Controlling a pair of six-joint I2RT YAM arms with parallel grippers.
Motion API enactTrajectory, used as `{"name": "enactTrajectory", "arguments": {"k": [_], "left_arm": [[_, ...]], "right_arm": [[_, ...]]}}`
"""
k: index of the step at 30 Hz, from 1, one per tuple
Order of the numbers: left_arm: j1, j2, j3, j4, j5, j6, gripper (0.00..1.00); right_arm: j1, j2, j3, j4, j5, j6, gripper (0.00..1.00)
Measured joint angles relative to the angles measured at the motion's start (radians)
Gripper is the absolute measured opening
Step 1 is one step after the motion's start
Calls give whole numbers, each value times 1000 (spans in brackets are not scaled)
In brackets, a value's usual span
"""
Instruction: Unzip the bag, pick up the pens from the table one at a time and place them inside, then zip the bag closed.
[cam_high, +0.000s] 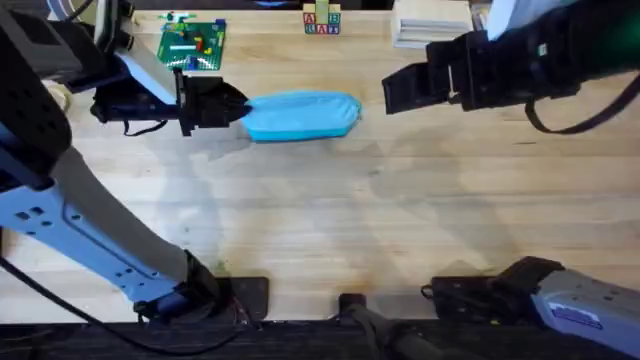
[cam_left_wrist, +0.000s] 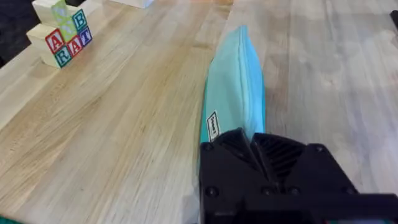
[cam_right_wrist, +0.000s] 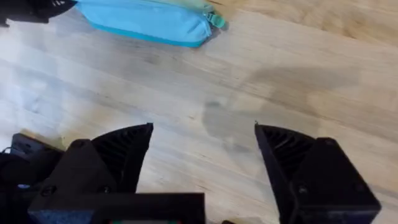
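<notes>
**A:** What does the overhead camera give you?

**B:** The bag (cam_high: 301, 115) lies flat on the table (cam_high: 330, 230), toward the far side and a little left of the middle. The left gripper (cam_high: 232, 106) is at the bag's left end, its black fingers clenched on the tip of the fabric. The right gripper (cam_high: 392, 92) hangs above the table to the right of the bag, near its right end but apart from it, its fingers spread and gripping nothing. Along the far edge there is a green board (cam_high: 192, 44) with small bits on it, and some letter blocks (cam_high: 321, 20).

**A:** And the left wrist camera?

**B:** The bag (cam_left_wrist: 235, 87) runs away from the gripper along the table (cam_left_wrist: 112, 124), its seam uppermost and a small white label (cam_left_wrist: 213, 126) on its side. The left gripper (cam_left_wrist: 252, 149) is pressed together on the near end of the bag. The letter blocks (cam_left_wrist: 61, 32) are stacked well off to one side.

**A:** The right wrist camera?

**B:** The right gripper (cam_right_wrist: 204, 149) is wide apart over bare table (cam_right_wrist: 292, 81), with nothing between the two black fingers (cam_right_wrist: 121, 146). The bag (cam_right_wrist: 146, 20) lies well beyond it, and a small zipper pull (cam_right_wrist: 216, 20) sticks out at the end nearest this gripper. I cannot tell whether the zipper is done up.
</notes>
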Motion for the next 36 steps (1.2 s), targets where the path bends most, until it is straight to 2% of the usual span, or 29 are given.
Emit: {"name": "enactTrajectory", "arguments": {"k": [10,11,17,18,36], "left_arm": [[0,0,0,0,0,0,42],[0,0,0,0,0,0,83],[0,0,0,-5,25,-1,939],[0,0,0,-5,27,-1,979],[0,0,0,-5,36,0,995]], "right_arm": [[7,0,0,-1,-2,0,996],[7,0,0,-1,-1,0,996],[7,0,0,-1,-2,0,996],[7,0,0,-2,-2,0,997],[7,0,0,-5,-4,0,996]]}}
